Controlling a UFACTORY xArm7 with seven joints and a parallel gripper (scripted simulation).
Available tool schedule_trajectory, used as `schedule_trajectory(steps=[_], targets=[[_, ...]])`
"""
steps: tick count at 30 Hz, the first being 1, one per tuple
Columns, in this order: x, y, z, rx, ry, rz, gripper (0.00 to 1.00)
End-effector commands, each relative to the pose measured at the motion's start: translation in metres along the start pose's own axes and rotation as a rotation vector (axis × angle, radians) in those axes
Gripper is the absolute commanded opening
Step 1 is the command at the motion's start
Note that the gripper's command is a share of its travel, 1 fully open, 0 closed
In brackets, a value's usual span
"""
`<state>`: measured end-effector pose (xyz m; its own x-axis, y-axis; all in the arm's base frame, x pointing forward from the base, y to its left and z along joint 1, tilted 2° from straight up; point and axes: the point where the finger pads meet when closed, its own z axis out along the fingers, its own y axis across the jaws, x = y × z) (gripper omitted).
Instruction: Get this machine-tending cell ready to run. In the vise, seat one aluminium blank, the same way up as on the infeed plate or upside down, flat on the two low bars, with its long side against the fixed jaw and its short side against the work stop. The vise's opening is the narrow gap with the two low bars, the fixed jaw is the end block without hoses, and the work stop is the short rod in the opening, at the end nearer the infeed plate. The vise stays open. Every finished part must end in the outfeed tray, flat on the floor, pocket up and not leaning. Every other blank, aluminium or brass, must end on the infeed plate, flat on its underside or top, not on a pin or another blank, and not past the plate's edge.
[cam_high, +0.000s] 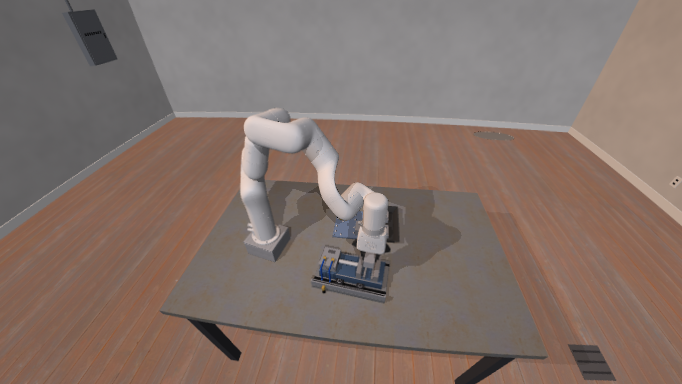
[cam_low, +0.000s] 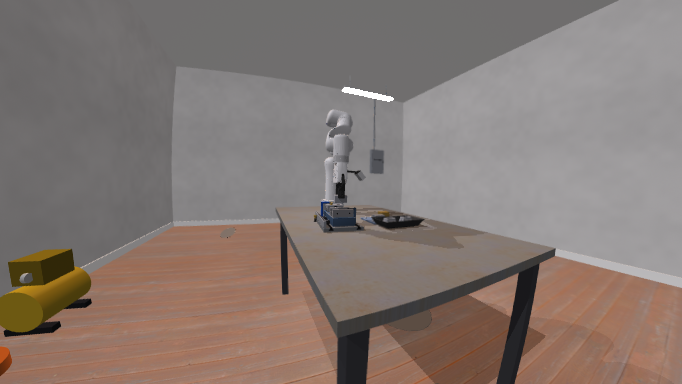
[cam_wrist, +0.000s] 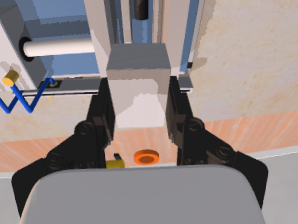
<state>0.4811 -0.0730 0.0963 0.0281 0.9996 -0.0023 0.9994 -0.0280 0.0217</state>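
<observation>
My gripper (cam_high: 369, 266) (cam_low: 341, 197) (cam_wrist: 139, 90) is shut on a grey aluminium blank (cam_wrist: 137, 102) and holds it over the vise (cam_high: 345, 274) (cam_low: 336, 220) (cam_wrist: 62, 65). In the wrist view the blank stands between the fixed jaw (cam_wrist: 176, 30) and the moving jaw (cam_wrist: 97, 25), above the low bars; its underside is hidden. The dark work stop rod (cam_wrist: 142, 9) shows beyond it. The infeed plate (cam_high: 344, 231) is partly hidden by the arm. The black outfeed tray (cam_high: 394, 231) (cam_low: 400, 224) holds grey parts, too small to judge. Something yellow (cam_low: 383, 213) shows behind the tray.
Blue hoses (cam_high: 322, 271) (cam_wrist: 30, 102) and the screw rod (cam_wrist: 60, 47) are on the moving-jaw side. A grey rail (cam_high: 350, 290) runs along the vise's front. The arm's base (cam_high: 267, 243) stands left on the table (cam_high: 450, 300). A yellow compressor (cam_low: 45, 300) is on the floor.
</observation>
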Motion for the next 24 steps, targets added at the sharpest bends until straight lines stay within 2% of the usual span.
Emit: schedule_trajectory(steps=[1,24], targets=[[-0.0002,0.0015,-0.0015,-0.004,0.0,0.0,0.0],[0.0002,0.0016,0.0082,-0.004,0.0,-0.002,0.0]])
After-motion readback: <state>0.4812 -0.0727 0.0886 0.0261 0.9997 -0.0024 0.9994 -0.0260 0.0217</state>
